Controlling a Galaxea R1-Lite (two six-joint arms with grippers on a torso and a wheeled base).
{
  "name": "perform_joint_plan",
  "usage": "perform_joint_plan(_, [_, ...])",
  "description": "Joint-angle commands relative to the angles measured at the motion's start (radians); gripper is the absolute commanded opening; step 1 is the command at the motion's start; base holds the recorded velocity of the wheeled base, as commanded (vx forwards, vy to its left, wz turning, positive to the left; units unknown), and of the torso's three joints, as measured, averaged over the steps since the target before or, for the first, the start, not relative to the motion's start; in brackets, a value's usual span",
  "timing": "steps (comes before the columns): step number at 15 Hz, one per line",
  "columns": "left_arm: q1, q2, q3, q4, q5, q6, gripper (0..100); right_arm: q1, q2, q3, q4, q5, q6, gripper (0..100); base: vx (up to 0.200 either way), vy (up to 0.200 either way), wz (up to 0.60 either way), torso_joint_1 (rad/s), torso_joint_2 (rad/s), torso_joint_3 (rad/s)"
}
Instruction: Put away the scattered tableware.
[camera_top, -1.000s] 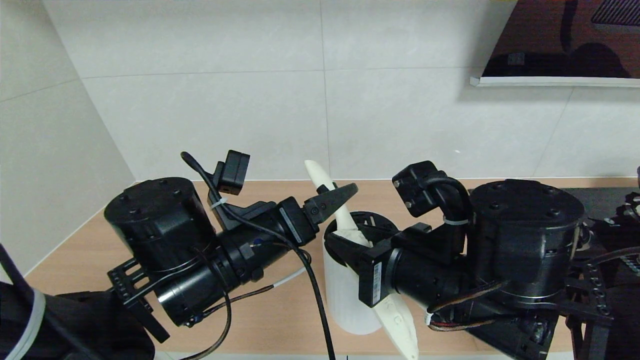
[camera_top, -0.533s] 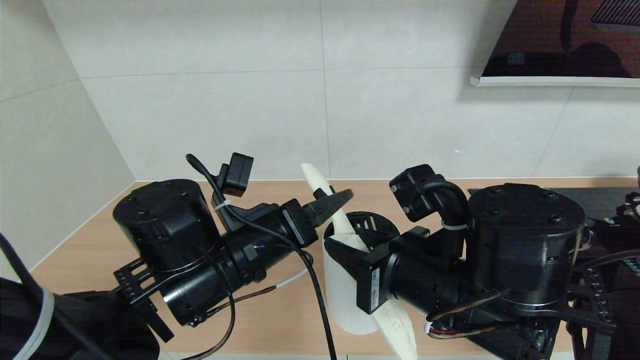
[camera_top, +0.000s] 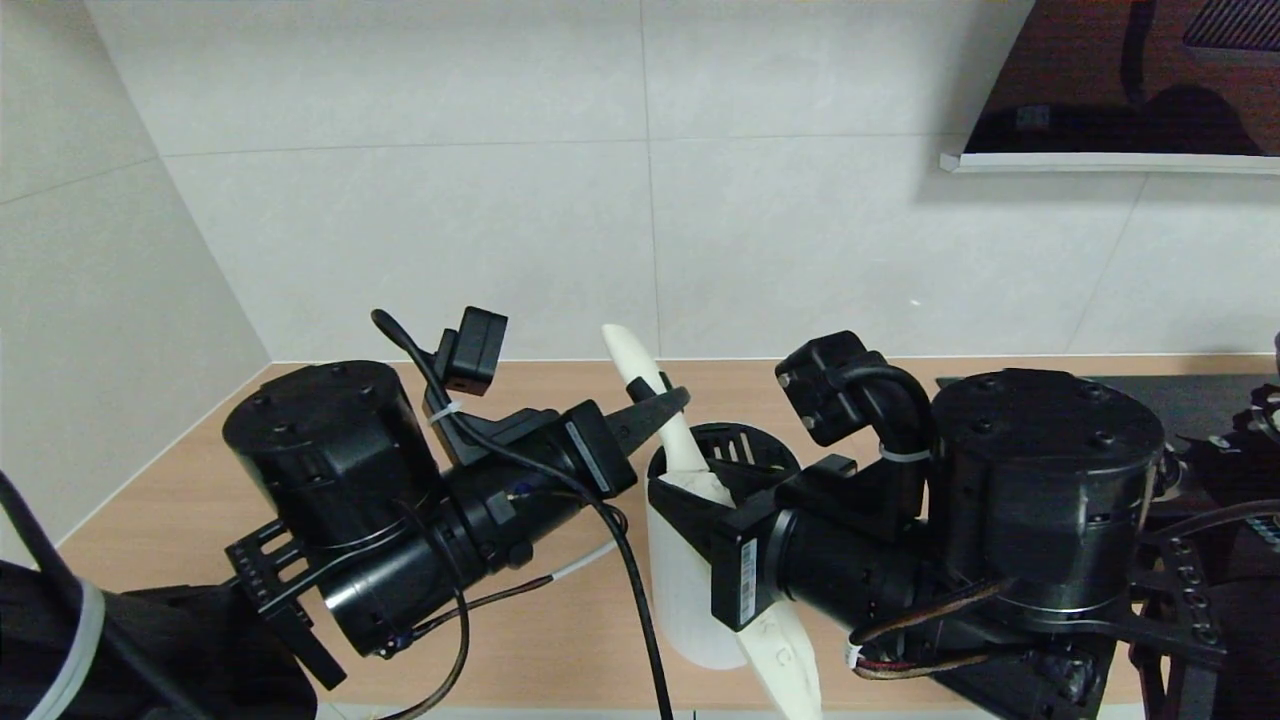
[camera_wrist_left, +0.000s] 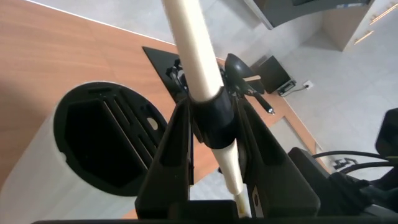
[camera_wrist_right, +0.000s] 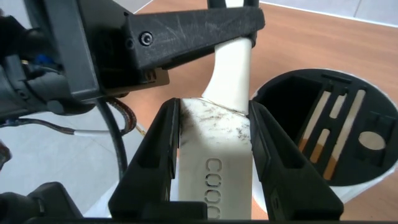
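A white spatula (camera_top: 640, 375) hangs tilted over a white utensil holder (camera_top: 685, 590) with a black slotted insert, on the wooden counter. My left gripper (camera_top: 662, 405) is shut on its round handle (camera_wrist_left: 208, 93), above the holder's rim (camera_wrist_left: 56, 112). The wide blade (camera_wrist_right: 214, 162) sits between the fingers of my right gripper (camera_wrist_right: 214, 143), which is shut on it just beside the holder (camera_wrist_right: 329, 130). In the head view the blade's end (camera_top: 780, 650) pokes out below my right gripper (camera_top: 700, 490), in front of the holder.
The wooden counter (camera_top: 180, 500) meets tiled walls at the back and left. A black mat (camera_top: 1200, 395) at the right carries dark utensils, among them a black spoon (camera_wrist_left: 238, 65). A dark range hood (camera_top: 1130, 90) hangs at upper right.
Both arms and the spatula held between them have barely moved. My left gripper, open before, has closed on the handle; my right grip is unchanged.
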Motion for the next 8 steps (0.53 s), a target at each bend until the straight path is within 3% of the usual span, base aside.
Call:
perform_joint_plan(1, [-0.002, -0.008, -0.002, 0.0, -0.002, -0.002, 0, -0.001, -0.002, -0.001, -0.002, 0.0, 0.0, 0, 0.0, 0.0, 0.0, 0.0, 0.0, 0.0])
perform_joint_plan(7, [-0.006, -0.012, -0.005, 0.002, 0.0, 0.002, 0, -0.003, -0.001, -0.001, 0.0, -0.002, 0.0, 0, 0.0, 0.0, 0.0, 0.0, 0.0, 0.0])
perform_joint_plan(8, [-0.008, -0.012, -0.006, 0.002, 0.001, 0.012, 0, -0.003, -0.001, -0.001, 0.0, -0.002, 0.0, 100, 0.0, 0.0, 0.0, 0.0, 0.0, 0.0])
